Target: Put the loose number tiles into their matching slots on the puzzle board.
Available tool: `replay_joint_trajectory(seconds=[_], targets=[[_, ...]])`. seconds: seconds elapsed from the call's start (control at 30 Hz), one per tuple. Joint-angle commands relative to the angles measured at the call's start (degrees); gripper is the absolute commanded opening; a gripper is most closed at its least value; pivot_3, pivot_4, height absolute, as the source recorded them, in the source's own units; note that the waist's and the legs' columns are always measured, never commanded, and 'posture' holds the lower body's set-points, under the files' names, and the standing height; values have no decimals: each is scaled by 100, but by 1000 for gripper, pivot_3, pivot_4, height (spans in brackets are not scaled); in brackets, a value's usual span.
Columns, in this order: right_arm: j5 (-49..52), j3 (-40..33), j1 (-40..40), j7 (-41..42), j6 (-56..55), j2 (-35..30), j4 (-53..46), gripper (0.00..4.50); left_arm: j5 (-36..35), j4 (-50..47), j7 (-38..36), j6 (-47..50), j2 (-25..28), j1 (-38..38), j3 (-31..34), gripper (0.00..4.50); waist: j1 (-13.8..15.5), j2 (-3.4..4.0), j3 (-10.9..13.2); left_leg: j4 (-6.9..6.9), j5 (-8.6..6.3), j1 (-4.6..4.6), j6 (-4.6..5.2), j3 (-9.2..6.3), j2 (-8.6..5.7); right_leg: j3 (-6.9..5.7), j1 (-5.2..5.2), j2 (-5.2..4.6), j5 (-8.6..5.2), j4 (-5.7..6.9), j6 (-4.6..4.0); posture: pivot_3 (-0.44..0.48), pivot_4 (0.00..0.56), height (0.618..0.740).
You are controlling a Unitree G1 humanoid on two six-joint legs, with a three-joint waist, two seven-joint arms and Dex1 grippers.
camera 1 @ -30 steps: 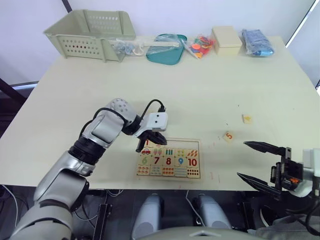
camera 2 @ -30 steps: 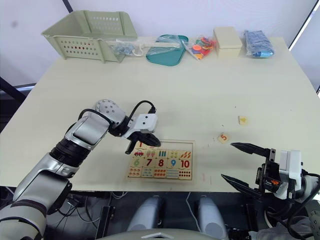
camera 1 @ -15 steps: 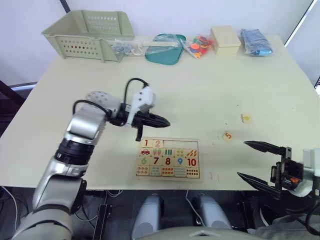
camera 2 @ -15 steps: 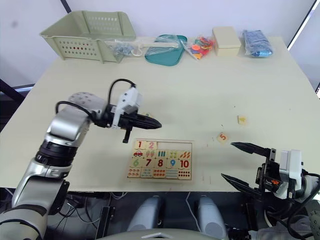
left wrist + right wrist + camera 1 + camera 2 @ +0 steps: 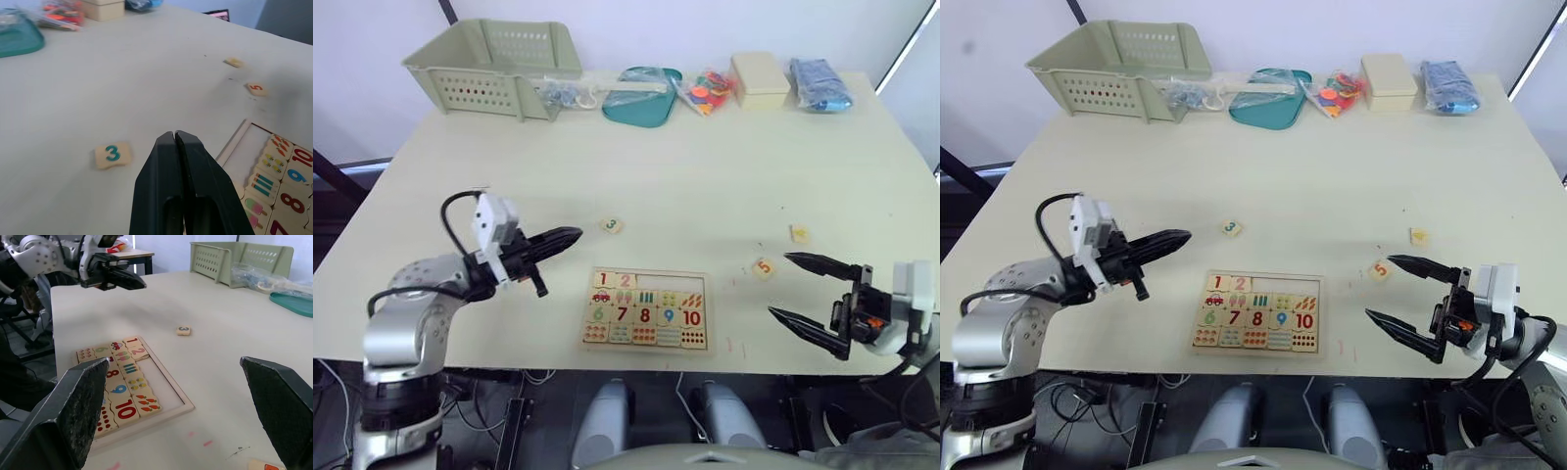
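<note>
Puzzle board: I see it flat near the front edge of the table, between my two arms. Tiles 1 and 2 sit in the first two places of its upper row; the remaining slots of that row show bare wood.

Loose tiles: the 3 tile lies on the table just beyond the board's far left corner. The 5 tile lies to the right of the board, apart from it. Another small tile lies a little farther back and to the right of the 5; I cannot read its digit.

Left gripper: held above the table to the left of the board, its fingers pressed together with nothing between them, pointing toward the 3 tile.

Right gripper: at the table's front right, jaws spread wide and empty, tips pointing toward the board and near the 5 tile.

Back of table: a green basket, a teal tray, a bag of coloured pieces, a cream box, a blue bundle.
</note>
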Motion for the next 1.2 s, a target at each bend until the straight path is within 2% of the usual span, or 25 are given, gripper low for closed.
replay_joint_trajectory(seconds=[0.03, 0.2, 0.43, 0.47, 0.5, 0.57, 0.67, 0.77, 1.0, 1.2], targets=[[78, -148, -22, 120, -130, 24, 113, 4500, -319, -113, 121, -266, -28, 470, 524, 80, -5, 0, 0, 0, 0, 0, 0, -1, 1, -1, 0, 1, 0, 0, 0, 0, 150, 740], [34, -423, 212, 360, -304, 11, 488, 4500, -430, -19, 198, -625, -113, 1306, 921, 80, 1, 0, 0, -2, 0, 0, 0, 1, 1, 0, -1, 0, 0, -2, 0, 0, 150, 740], [-52, -876, 580, 718, -678, 37, 1218, 4500, -594, -22, 276, -1016, -358, 2194, 1156, 80, -4, 0, -1, -2, 0, 5, 0, 10, 1, 6, 1, -4, -1, -6, -1, 0, 150, 740], [-31, -923, 627, 743, -689, 46, 1282, 4500, -636, 26, 251, -1063, -385, 2290, 1196, 587, -5, 0, 0, -2, 0, 7, 0, 12, 3, 6, 2, -3, -1, -6, -2, 0, 150, 740], [-47, -954, 645, 783, -746, 46, 1354, 4500, -664, 39, 249, -1090, -406, 2360, 1199, 842, -4, 0, 0, -2, 0, 7, 0, 14, 4, 8, 2, -3, -1, -7, -2, 0, 150, 740], [-45, -1022, 633, 913, -834, 23, 1577, 4500, -642, 78, 277, -1206, -458, 2488, 1169, 1644, -5, 0, -1, -3, 0, 9, 0, 16, 5, 10, 1, -3, -2, -7, -2, 0, 150, 740], [-109, -1045, 650, 954, -885, -3, 1805, 4500, -631, 219, 261, -1364, -476, 2630, 1190, 3301, -6, 1, -1, -2, 0, 12, 1, 23, 6, 16, 2, -2, -1, -7, -1, 0, 150, 740], [-166, -1032, 726, 989, -945, 17, 1934, 4500, -734, 226, 246, -1414, -442, 2808, 1302, 4404, -7, 0, -1, -2, 0, 12, 1, 27, 6, 19, 1, -1, -2, -8, -1, 0, 150, 740], [-324, -841, 460, 1123, -1152, 63, 2368, 4500, -723, 181, 395, -1517, -473, 2914, 1242, 4404, -8, 1, -1, -5, -1, 12, 1, 31, 8, 23, 1, -2, -1, -17, 0, 0, 150, 740], [-391, -645, 265, 1078, -1213, 160, 2211, 4500, -795, 197, 413, -1497, -376, 2842, 1277, 4404, -8, 2, -1, -6, -1, 11, 1, 33, 10, 20, 1, 1, -1, -17, -1, 0, 150, 740]])
